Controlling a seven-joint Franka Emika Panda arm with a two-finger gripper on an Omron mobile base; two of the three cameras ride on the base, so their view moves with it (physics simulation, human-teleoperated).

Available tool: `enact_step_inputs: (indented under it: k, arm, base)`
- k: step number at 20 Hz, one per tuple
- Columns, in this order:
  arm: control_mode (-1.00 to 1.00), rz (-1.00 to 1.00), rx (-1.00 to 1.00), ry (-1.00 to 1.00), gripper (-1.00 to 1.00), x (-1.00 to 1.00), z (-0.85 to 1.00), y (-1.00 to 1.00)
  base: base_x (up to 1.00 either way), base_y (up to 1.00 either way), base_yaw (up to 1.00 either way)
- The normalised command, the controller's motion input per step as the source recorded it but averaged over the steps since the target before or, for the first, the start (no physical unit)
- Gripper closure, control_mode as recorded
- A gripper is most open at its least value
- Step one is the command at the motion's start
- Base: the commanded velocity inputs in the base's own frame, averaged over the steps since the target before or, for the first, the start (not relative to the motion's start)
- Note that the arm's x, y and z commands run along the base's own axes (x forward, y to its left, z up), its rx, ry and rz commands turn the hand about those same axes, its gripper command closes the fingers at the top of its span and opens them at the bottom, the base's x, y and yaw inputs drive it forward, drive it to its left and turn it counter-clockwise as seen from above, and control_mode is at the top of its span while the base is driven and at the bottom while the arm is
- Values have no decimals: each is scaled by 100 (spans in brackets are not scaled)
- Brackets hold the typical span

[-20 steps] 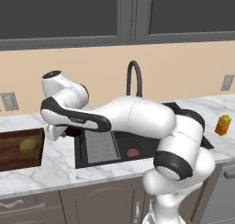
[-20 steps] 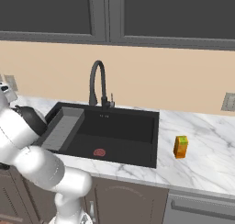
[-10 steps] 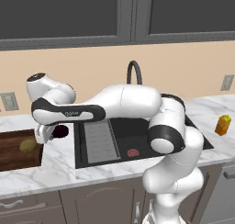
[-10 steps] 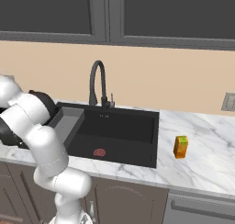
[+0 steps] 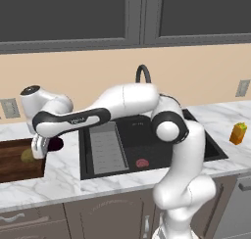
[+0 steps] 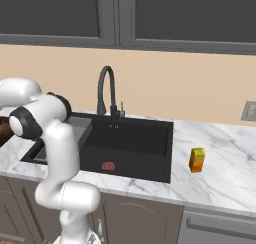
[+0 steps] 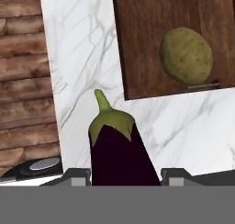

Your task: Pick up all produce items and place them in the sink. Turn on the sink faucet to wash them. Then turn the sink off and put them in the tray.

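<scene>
In the left base view the tray [image 5: 17, 162] sits at the left edge with the potato [image 5: 27, 155] in it; the eggplant [image 5: 55, 144] hangs in the gripper [image 5: 40, 149] just right, the sink [image 5: 147, 145] centre, the faucet [image 5: 142, 72] behind
</scene>
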Motion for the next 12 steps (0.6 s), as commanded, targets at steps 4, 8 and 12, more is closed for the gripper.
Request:
enact_step_inputs:
  k: [4,8,12]
  arm:
    - [-100,3,2,0,100,19,-11,41]
    - [-100,1,1,0,100,23,-12,39]
    - [-100,0,1,0,100,17,-15,34]
  base:
    - [0,0,0]
    - [0,0,0]
    - [0,0,0]
